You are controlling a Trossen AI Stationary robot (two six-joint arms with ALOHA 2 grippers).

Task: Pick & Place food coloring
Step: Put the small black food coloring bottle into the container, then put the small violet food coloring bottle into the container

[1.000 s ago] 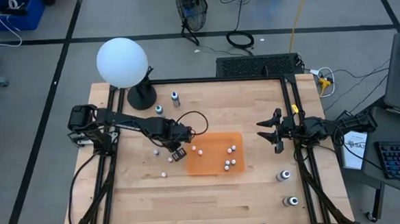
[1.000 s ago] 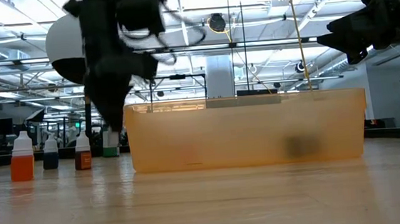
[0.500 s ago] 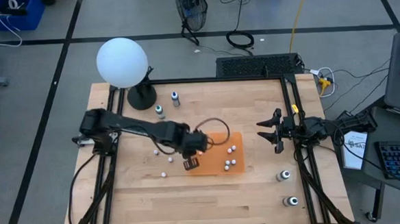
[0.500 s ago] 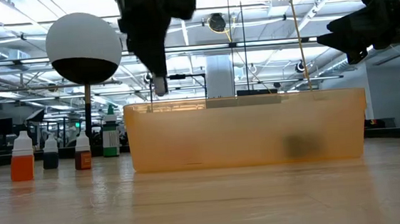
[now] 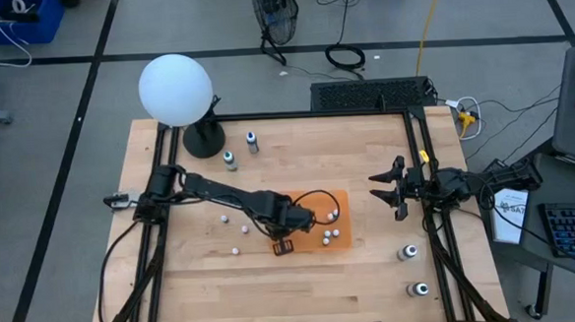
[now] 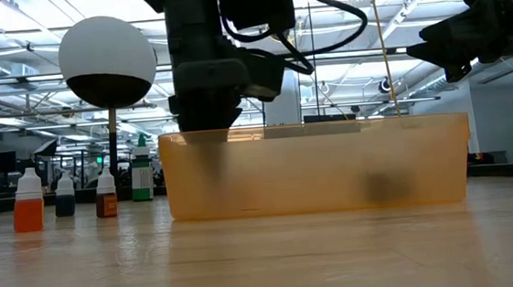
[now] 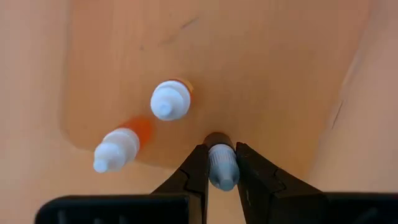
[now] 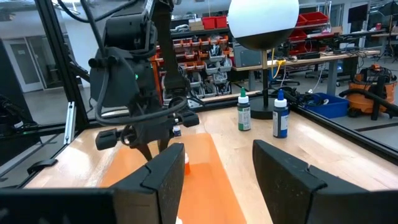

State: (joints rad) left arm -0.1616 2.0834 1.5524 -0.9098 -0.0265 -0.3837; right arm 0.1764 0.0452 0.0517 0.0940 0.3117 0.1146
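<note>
Two capped bottles stand near left hand.

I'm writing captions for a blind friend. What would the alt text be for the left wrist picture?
Seen from above, the left tool grips a small bottle with a whitish cap between its two dark fingers, over an orange tray. Two more white-capped bottles of orange food coloring sit in the tray nearby, both upright.

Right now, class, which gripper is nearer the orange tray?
Left. The left gripper hangs over the orange tray's near-left corner; the right gripper waits beyond its right edge.
</note>
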